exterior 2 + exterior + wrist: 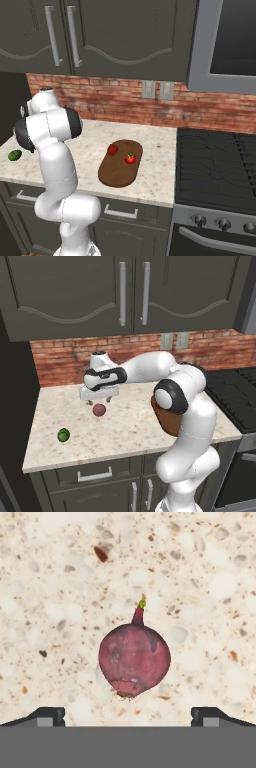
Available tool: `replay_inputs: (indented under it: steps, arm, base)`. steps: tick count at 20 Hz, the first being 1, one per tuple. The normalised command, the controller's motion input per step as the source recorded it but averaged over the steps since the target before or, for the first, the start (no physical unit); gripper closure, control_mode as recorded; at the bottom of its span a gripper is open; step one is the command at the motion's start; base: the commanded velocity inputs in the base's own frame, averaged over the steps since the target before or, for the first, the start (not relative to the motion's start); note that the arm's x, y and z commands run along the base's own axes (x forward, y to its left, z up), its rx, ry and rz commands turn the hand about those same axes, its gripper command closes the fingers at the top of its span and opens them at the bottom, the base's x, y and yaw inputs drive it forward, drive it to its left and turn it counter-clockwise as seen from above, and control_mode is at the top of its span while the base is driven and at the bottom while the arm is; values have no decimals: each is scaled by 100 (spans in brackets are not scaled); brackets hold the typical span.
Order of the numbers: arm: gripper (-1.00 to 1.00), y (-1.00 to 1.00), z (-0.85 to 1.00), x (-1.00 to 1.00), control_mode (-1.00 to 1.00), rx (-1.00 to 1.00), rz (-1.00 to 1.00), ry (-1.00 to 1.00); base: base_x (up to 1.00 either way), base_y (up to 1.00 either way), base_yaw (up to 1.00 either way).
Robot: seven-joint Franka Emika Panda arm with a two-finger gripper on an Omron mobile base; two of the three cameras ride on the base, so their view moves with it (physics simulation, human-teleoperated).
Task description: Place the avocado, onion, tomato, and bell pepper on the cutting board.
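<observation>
The pinkish-purple onion (pixel 99 410) (pixel 134 659) lies on the speckled counter (pixel 125 421). My gripper (pixel 98 401) (pixel 128 716) hangs open just above it, one fingertip on either side, touching nothing. The dark-green avocado (pixel 63 434) (pixel 15 155) rests on the counter near its left front corner. To the right lies the dark-brown cutting board (pixel 120 170), partly hidden behind my arm in the left base view (pixel 169 426). On the board sit the bright-red tomato (pixel 130 158) and, just left of it, the darker bell pepper (pixel 112 149).
A brick wall (pixel 65 358) backs the counter, with dark cabinets (pixel 75 296) overhead. A black stove (pixel 220 165) adjoins the counter on the right. The counter's left edge drops off beside the avocado.
</observation>
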Motion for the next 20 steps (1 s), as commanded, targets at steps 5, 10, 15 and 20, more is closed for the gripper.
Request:
replay_inputs:
  steps: [5,10,15,20]
  arm:
    - [-100,0,-15,15,-100,0,0,6]
    - [-100,0,-14,10,-100,0,0,6]
    - [-100,0,-14,2,-100,0,0,6]
    - [-100,0,-15,0,-100,0,0,5]
  base:
    - [0,0,0]
    - [0,0,0]
    - [0,0,0]
    - [0,0,0]
